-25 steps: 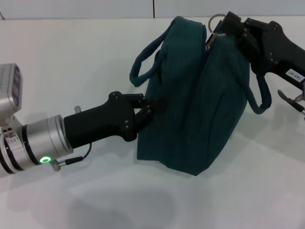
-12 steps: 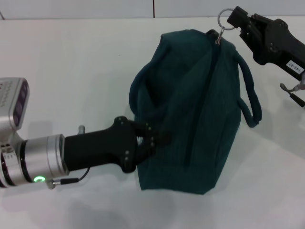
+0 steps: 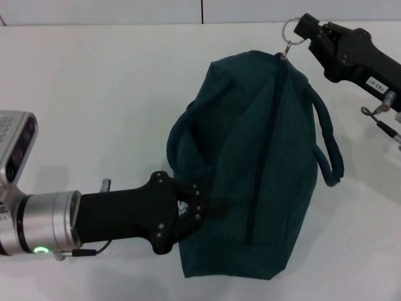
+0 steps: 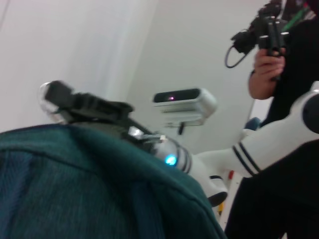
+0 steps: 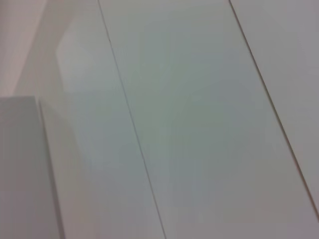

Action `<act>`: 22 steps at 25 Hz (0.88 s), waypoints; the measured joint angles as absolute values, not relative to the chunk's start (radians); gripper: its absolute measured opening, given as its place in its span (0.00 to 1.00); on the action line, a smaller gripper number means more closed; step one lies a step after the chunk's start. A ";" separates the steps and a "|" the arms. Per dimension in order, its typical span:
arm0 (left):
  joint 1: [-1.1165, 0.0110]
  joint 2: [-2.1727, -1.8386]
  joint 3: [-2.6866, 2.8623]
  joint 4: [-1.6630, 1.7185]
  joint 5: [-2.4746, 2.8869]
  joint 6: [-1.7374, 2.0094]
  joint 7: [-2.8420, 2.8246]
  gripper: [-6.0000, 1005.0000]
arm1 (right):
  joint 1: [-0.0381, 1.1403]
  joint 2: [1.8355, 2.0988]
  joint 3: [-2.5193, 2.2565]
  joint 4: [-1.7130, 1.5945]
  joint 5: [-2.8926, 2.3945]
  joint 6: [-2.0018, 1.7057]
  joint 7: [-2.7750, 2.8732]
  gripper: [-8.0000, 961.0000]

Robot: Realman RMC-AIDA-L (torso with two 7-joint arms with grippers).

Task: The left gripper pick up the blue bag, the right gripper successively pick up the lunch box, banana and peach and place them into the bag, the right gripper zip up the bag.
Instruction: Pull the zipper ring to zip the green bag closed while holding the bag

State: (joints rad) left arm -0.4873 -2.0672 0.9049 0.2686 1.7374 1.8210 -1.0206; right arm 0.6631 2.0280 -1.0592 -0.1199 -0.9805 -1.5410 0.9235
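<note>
A dark teal fabric bag (image 3: 257, 169) with looped carry handles is seen held up over the white tabletop (image 3: 94, 94), its zip line running along the top. The bag's near side fabric is clamped by the left pincer (image 3: 195, 210), clenched on the cloth. The silver metal pull ring (image 3: 291, 29) (at the bag's far end) is pinched by the right pincer (image 3: 302, 28), clenched on it.

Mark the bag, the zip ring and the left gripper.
bag (image 3: 250, 169), head view, middle of its side panel.
zip ring (image 3: 290, 29), head view, metal loop.
left gripper (image 3: 191, 209), head view, fingertips pinching the bag.
</note>
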 joint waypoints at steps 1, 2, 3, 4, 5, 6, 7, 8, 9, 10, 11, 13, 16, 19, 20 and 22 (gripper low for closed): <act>-0.487 -2.067 0.905 0.269 1.739 1.828 -1.014 0.07 | 0.664 2.028 -1.060 -0.120 -0.981 -1.532 0.924 0.01; -0.487 -2.067 0.905 0.269 1.743 1.834 -1.007 0.07 | 0.665 2.028 -1.060 -0.120 -0.981 -1.517 0.924 0.01; -0.486 -2.066 0.905 0.269 1.744 1.839 -1.002 0.07 | 0.665 2.028 -1.061 -0.120 -0.981 -1.507 0.923 0.01; -0.486 -2.066 0.905 0.269 1.744 1.840 -0.998 0.07 | 0.666 2.028 -1.061 -0.120 -0.981 -1.501 0.924 0.01; -0.485 -2.066 0.905 0.269 1.744 1.840 -0.997 0.07 | 0.666 2.028 -1.061 -0.120 -0.981 -1.497 0.924 0.01; -0.483 -2.066 0.904 0.269 1.744 1.840 -0.996 0.07 | 0.666 2.028 -1.061 -0.121 -0.981 -1.495 0.924 0.01; -0.480 -2.066 0.903 0.269 1.744 1.839 -0.996 0.07 | 0.666 2.028 -1.061 -0.121 -0.981 -1.495 0.923 0.01; -0.476 -2.066 0.900 0.270 1.741 1.834 -0.994 0.07 | 0.666 2.028 -1.059 -0.121 -0.981 -1.498 0.923 0.01; -0.471 -2.067 0.896 0.272 1.739 1.827 -0.991 0.07 | 0.666 2.028 -1.057 -0.121 -0.981 -1.502 0.923 0.01; -0.469 -2.068 0.893 0.273 1.737 1.821 -0.990 0.07 | 0.665 2.028 -1.054 -0.121 -0.979 -1.512 0.924 0.01; -0.465 -2.071 0.886 0.277 1.738 1.810 -0.989 0.07 | 0.663 2.028 -1.053 -0.121 -0.978 -1.519 0.925 0.01; -0.459 -2.077 0.874 0.285 1.738 1.793 -0.989 0.07 | 0.660 2.027 -1.052 -0.122 -0.976 -1.535 0.936 0.01; -0.456 -2.082 0.867 0.291 1.734 1.770 -0.988 0.07 | 0.657 2.027 -1.052 -0.122 -0.975 -1.559 0.967 0.01; -0.456 -2.084 0.867 0.291 1.713 1.743 -0.987 0.07 | 0.653 2.027 -1.052 -0.122 -0.969 -1.585 0.989 0.01; -0.456 -2.084 0.867 0.291 1.702 1.731 -0.986 0.07 | 0.650 2.028 -1.052 -0.122 -0.965 -1.597 0.996 0.01; -0.457 -2.085 0.867 0.291 1.670 1.704 -0.986 0.06 | 0.643 2.028 -1.052 -0.120 -0.956 -1.619 1.007 0.01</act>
